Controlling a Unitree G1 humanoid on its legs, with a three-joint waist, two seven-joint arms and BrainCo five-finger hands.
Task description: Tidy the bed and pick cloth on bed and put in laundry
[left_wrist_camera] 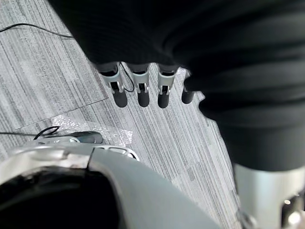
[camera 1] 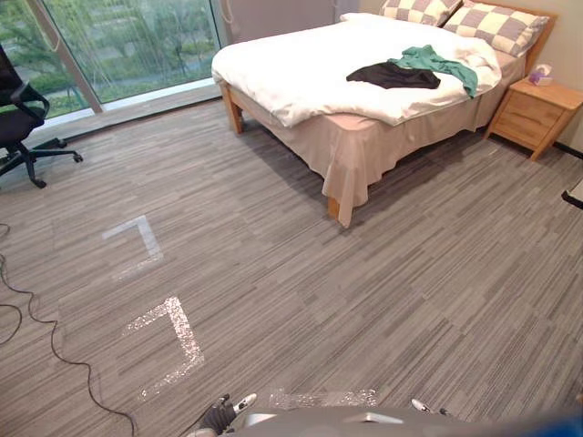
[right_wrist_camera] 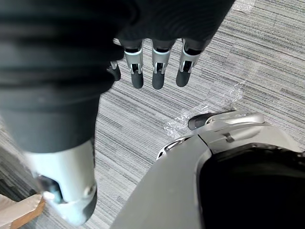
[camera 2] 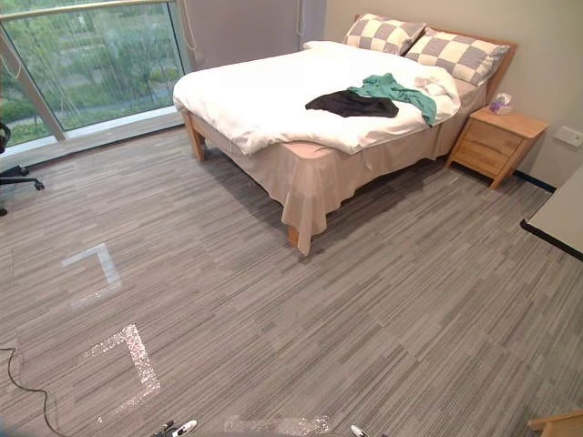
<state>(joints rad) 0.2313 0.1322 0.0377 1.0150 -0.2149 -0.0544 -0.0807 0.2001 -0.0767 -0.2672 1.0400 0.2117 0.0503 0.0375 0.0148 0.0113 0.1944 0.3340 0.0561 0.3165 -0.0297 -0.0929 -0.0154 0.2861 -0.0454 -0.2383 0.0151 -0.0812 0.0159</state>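
you have not begun yet, it seems. the black cloth (camera 1: 393, 76) and the green cloth (camera 1: 437, 62) lie on the bed (camera 1: 291, 73), near its checked pillows (camera 1: 496, 27), and the white cover looks a bit messy. your left robot hand (left_wrist_camera: 141, 93) and right robot hand (right_wrist_camera: 159, 76) hang with loose, straight fingers, holding nothing, far from the bed. grey carpet floor (camera 1: 319, 273) lies before the bed, a wooden nightstand (camera 1: 533, 109) beside it, a big window (camera 1: 127, 41) behind it.

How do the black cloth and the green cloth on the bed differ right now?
The black cloth lies in a compact patch; the green cloth stretches out longer. The black cloth sits farther from the pillows, the green cloth nearer them. Both lie rumpled on the white duvet.
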